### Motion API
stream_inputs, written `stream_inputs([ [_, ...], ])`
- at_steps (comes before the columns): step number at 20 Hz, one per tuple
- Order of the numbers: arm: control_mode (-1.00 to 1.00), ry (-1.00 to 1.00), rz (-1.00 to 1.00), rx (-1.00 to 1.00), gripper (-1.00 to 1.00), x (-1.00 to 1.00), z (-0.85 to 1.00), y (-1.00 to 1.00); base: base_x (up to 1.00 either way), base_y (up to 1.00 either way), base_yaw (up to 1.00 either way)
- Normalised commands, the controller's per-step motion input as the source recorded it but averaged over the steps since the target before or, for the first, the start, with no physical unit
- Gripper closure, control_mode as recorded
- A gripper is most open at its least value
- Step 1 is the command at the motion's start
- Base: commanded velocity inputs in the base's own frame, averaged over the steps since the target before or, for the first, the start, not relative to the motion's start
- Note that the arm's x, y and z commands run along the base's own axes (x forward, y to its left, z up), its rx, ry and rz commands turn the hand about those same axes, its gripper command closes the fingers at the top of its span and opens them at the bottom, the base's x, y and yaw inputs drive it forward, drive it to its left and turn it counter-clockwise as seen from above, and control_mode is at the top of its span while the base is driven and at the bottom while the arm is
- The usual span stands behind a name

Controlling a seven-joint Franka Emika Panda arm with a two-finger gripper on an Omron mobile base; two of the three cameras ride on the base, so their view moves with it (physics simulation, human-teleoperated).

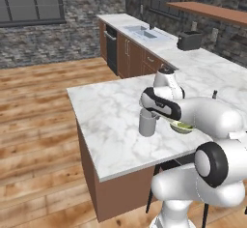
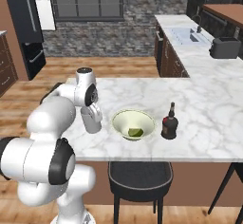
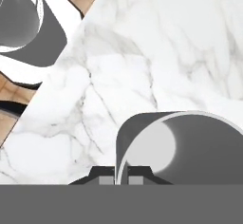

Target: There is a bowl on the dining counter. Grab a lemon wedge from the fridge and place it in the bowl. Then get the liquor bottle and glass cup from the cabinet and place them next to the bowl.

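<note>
- Three of the task's things are on the dining counter now: the bowl, the liquor bottle and the glass cup.
- Inside the bowl lies the lemon wedge, so I judge the fridge step as done.
- On one side of the bowl, just beside it, stands the liquor bottle upright, so this part looks done too.
- On the other side of the bowl stands the glass cup, near the counter's front edge, directly under the wrist of the arm.
- In the hand view the gripper is closed narrow on the wall of the glass cup, one finger inside the rim and one outside.
- In the left base view the base of the cup seems to rest on the marble, or very close to it; I cannot tell this surely.
- My judgement of the step: it is the last one, setting the cup down beside the bowl.
- Next move, as I see it, is to open the fingers and then lift the hand straight up, so that the inner finger does not catch the rim and tip the cup toward the bowl.
</note>
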Motion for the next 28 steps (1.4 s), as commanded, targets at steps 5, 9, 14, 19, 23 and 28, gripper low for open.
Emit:
stream_inputs([
  [5, -1.0, 0.0, 0.0, 0.0, 1.0, 0.17, -0.31, 0.0, 0.0, 0.0, 0.0],
  [9, -1.0, 0.0, 0.0, 0.0, 1.0, 0.26, -0.24, -0.03, 0.0, 0.0, 0.0],
  [14, -1.0, 0.0, 0.0, 0.0, 1.0, 0.2, -0.26, -0.01, 0.0, 0.0, 0.0],
  [19, -1.0, 0.0, 0.0, 0.0, 1.0, 0.06, -0.29, 0.0, 0.0, 0.0, 0.0],
  [23, -1.0, 0.0, 0.0, 0.0, -1.0, -0.05, -0.34, 0.0, 0.0, 0.0, 0.0],
  [28, -1.0, -0.02, 0.0, 0.0, -1.0, -0.07, -0.05, 0.0, 0.0, 0.0, 0.0],
])
